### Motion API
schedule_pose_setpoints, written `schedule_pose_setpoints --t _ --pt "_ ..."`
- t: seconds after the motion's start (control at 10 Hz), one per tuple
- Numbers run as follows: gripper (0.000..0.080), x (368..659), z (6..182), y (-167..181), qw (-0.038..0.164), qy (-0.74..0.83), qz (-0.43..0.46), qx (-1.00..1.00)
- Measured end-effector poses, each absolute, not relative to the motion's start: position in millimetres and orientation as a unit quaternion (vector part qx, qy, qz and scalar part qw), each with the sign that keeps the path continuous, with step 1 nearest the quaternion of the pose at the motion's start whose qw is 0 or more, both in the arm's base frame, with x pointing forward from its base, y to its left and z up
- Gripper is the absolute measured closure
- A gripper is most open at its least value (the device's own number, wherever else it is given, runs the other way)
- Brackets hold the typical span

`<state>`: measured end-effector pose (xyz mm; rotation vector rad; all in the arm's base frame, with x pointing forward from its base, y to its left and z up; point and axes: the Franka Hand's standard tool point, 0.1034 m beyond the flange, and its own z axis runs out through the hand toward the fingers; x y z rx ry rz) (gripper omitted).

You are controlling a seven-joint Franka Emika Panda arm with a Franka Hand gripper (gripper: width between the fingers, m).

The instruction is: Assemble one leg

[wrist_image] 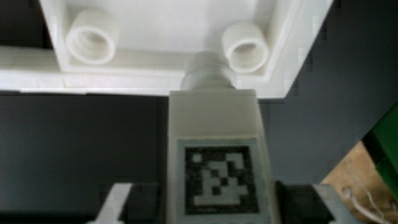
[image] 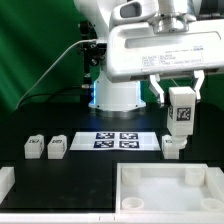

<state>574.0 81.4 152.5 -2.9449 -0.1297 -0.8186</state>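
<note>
Nearest the exterior camera lies the large white panel, shaped like a shallow tray with a raised rim round a sunken floor. From the wrist view we get a look inside it: a first socket and a second socket, both round, both standing up from the floor close to the rim wall.

Up above, the gripper has the leg. The fingers are drawn in narrow and clamped on its two sides, the tag faces the exterior camera, and the block hangs upright, clear of the black table. In the wrist view the leg runs long down the middle, tag close to the lens. Its narrow tip reaches over the panel's edge, nearer the second socket than the first. Whether tip and panel touch, I cannot tell.

Right beneath the held piece, a spare leg stands on the table, just behind the panel's far rim. To the exterior view's left of it the marker board lies flat, four tags showing. Further left, a third leg and a fourth leg stand side by side with a small gap between them. At the exterior view's left edge sits a white part, cut off by the frame.
</note>
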Motion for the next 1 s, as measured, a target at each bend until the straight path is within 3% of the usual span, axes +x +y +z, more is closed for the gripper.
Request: schedule_pose_setpoints --t 0.1,0.4,0.8,1.0 --pt "0.0506 579.9 136.0 103.2 0.053 -0.045 -0.257 -0.964" --pt "0.0506 622.1 130.4 112.1 0.062 -0.041 -0.271 -0.96" --pt "0.0506 620.2 99.5 119.5 0.055 -0.048 -0.255 -0.964" --pt "0.0506 618.3 92.4 119.0 0.05 -0.05 -0.256 -0.964"
